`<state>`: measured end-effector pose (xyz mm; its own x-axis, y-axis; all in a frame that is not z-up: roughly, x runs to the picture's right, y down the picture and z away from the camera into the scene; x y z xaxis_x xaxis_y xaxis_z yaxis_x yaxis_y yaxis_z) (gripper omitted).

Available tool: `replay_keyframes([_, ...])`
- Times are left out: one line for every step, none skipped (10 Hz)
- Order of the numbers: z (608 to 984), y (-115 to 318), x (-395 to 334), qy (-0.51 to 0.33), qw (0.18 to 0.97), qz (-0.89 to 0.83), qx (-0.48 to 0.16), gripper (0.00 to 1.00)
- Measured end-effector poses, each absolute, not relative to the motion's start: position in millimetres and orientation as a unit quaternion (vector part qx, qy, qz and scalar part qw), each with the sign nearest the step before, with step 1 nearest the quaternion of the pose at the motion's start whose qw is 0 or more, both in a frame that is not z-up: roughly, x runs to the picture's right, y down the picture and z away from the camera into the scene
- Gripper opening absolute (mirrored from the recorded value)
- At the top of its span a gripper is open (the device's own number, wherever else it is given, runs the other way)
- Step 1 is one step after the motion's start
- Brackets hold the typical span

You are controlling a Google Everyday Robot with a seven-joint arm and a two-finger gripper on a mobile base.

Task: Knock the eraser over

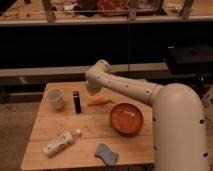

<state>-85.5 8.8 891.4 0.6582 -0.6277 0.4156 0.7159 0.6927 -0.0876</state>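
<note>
Six things sat on the table (37, 131), and only one of them counted. Far left, the cup (55, 98) stood upright. Just right of it, close but apart, stood the eraser (76, 101), on end at the far side of the table, not yet knocked over. Right again, the gripper (92, 89) hung off the bent arm (131, 89), beside the eraser's top and above the left tip of the carrot (98, 102). Open or closed? I could not tell.

Now the dangers, as I judged them. A push leftward looked the natural move, but the cup stood right in that line; too long a sweep could throw the eraser into it and topple both. A contact too low might only slide the block along the wood instead of tipping it. The eraser was narrow too, so a stroke slightly off could pass it near or far. And a drop straight down risked landing on the carrot and rolling it.

The count, left to right: one cup, one bottle (60, 142) lying near-left, one eraser, one carrot, one sponge (106, 154) at the near edge, one bowl (126, 119).
</note>
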Motion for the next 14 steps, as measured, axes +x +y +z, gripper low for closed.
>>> replay_keyframes([891.6, 9.2, -86.4, -0.181, 0.902, -0.373, -0.122, 0.09])
replay_keyframes([891.0, 9.3, -88.3, -0.184, 0.901, -0.375, -0.121, 0.09])
replay_keyframes([891.1, 10.2, -89.8, -0.186, 0.9, -0.376, -0.121, 0.09])
replay_keyframes([890.9, 10.5, -91.2, -0.187, 0.899, -0.377, -0.119, 0.09])
replay_keyframes([890.6, 10.7, -92.5, -0.189, 0.898, -0.379, -0.119, 0.09])
replay_keyframes([890.7, 11.5, -93.6, -0.191, 0.897, -0.38, -0.118, 0.09])
replay_keyframes([890.4, 11.5, -94.8, -0.192, 0.897, -0.381, -0.117, 0.09])
replay_keyframes([890.4, 11.8, -95.4, -0.193, 0.896, -0.382, -0.117, 0.09])
replay_keyframes([890.1, 12.0, -96.9, -0.196, 0.895, -0.383, -0.116, 0.09])
replay_keyframes([890.0, 12.8, -98.5, -0.197, 0.894, -0.384, -0.116, 0.09])
replay_keyframes([889.6, 12.9, -99.7, -0.199, 0.894, -0.385, -0.115, 0.09])
replay_keyframes([889.4, 13.4, -100.5, -0.2, 0.893, -0.387, -0.115, 0.09])
replay_keyframes([889.1, 13.7, -101.4, -0.202, 0.892, -0.388, -0.115, 0.09])
replay_keyframes([888.7, 14.2, -103.0, -0.204, 0.891, -0.389, -0.114, 0.09])
